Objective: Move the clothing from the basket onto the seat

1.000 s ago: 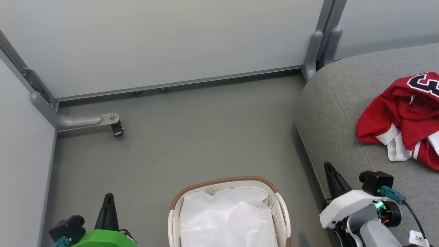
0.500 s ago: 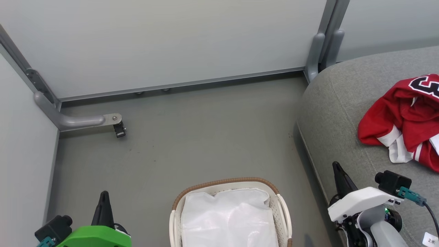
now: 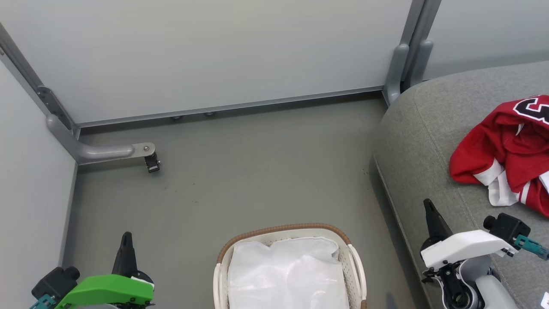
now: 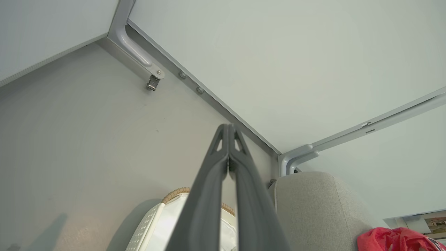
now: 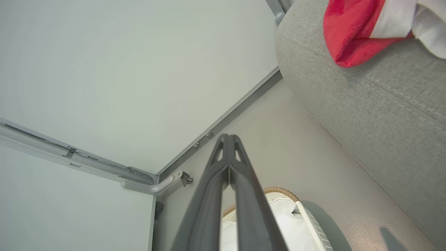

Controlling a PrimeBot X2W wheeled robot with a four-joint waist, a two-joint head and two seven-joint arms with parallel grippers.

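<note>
The red clothing [image 3: 510, 150] with white trim and a black-and-white numeral lies crumpled on the grey seat [image 3: 429, 141] at the right; it also shows as clothing [image 5: 359, 31] on the seat [image 5: 383, 101] and as clothing [image 4: 393, 240]. The white basket [image 3: 283, 229] with a brown rim stands on the floor at bottom centre, holding just its white liner [image 3: 287, 274]. My left gripper [image 3: 126, 237] is shut and empty, left of the basket. My right gripper [image 3: 428, 205] is shut and empty over the seat's front edge. Both fingertip pairs press together: left gripper [image 4: 228, 127], right gripper [image 5: 228, 136].
Pale partition walls close the space at the back and left. A grey metal foot with a small caster [image 3: 151, 162] juts onto the floor at left. A vertical grey post [image 3: 407, 56] stands by the seat's back corner. Grey floor [image 3: 257, 171] lies between basket and wall.
The head view has shifted a little, so things slid slightly right. Both grippers have risen slightly, the right one also moving right. Both stay shut.
</note>
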